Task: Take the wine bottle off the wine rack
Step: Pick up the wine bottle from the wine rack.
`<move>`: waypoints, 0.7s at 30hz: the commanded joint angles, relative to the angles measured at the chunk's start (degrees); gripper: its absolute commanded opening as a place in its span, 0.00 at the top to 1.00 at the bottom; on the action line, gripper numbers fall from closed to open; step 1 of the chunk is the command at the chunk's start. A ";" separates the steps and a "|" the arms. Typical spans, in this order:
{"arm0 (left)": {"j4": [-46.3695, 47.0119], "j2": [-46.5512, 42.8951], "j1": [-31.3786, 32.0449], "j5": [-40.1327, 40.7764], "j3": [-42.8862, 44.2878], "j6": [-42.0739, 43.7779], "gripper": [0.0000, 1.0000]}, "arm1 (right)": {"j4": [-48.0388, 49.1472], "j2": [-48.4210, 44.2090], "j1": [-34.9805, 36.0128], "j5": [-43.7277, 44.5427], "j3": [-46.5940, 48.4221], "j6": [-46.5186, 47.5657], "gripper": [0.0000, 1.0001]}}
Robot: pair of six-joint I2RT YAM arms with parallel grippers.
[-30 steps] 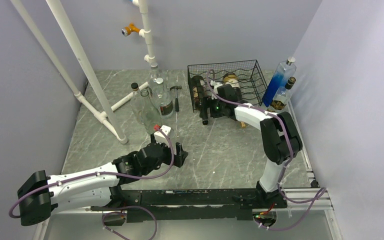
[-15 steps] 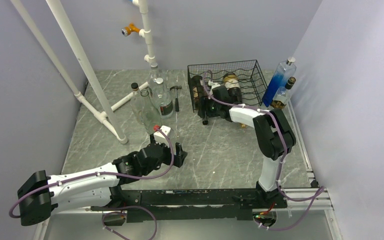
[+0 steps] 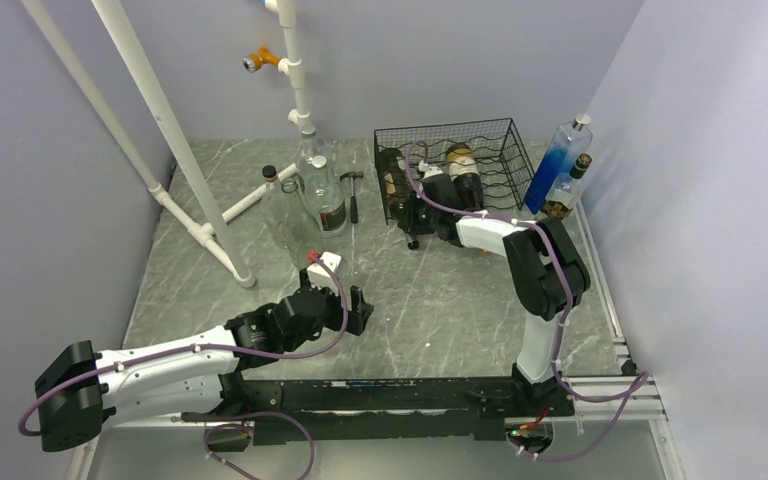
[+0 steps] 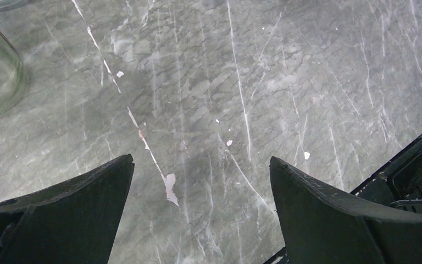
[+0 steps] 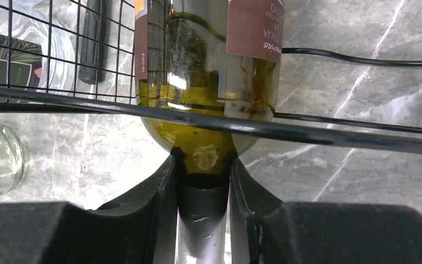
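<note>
Green glass wine bottle (image 5: 206,110) lies in the black wire rack (image 3: 500,160), neck clamped in my right jaws; left jaws gape idle. Advise pulling straight along its axis, clear of wires.

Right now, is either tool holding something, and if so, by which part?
The right tool grips the wine bottle by its dark neck, close to the shoulder. The left tool is open over the table and holds nothing.

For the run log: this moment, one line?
right gripper: shut on wine bottle neck | wine bottle: in wine rack | left gripper: open
</note>
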State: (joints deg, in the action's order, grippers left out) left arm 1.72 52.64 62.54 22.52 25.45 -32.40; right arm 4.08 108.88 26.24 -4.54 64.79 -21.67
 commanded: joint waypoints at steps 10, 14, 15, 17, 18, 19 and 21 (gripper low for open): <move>0.22 -2.04 -0.23 1.82 -1.16 -0.73 0.01 | 4.19 -9.85 0.24 -3.13 -7.06 2.05 1.00; 0.43 -2.32 -0.23 1.71 -1.32 -0.73 0.01 | 2.98 -13.77 0.21 -4.78 -9.25 3.65 1.00; 0.48 -2.33 -0.23 1.68 -1.36 -0.74 0.01 | 2.52 -14.69 0.17 -5.10 -9.81 3.96 1.00; 0.60 -2.39 -0.23 1.67 -1.50 -0.77 0.01 | 1.66 -16.42 0.13 -5.86 -10.89 4.60 1.00; 0.64 -2.37 -0.23 1.65 -1.57 -0.74 0.01 | 1.38 -17.56 0.17 -6.38 -11.65 4.90 1.00; 0.58 -2.37 -0.23 1.62 -1.55 -0.73 0.01 | 1.15 -18.57 0.13 -6.84 -12.48 5.11 1.00; 0.36 -2.60 -0.23 1.79 -1.67 -0.73 0.01 | 0.93 -20.66 -0.23 -8.48 -14.38 5.57 1.00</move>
State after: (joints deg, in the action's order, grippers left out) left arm 1.19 51.44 62.54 23.44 24.16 -32.42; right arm 1.56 94.48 25.98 -7.07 52.03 -18.94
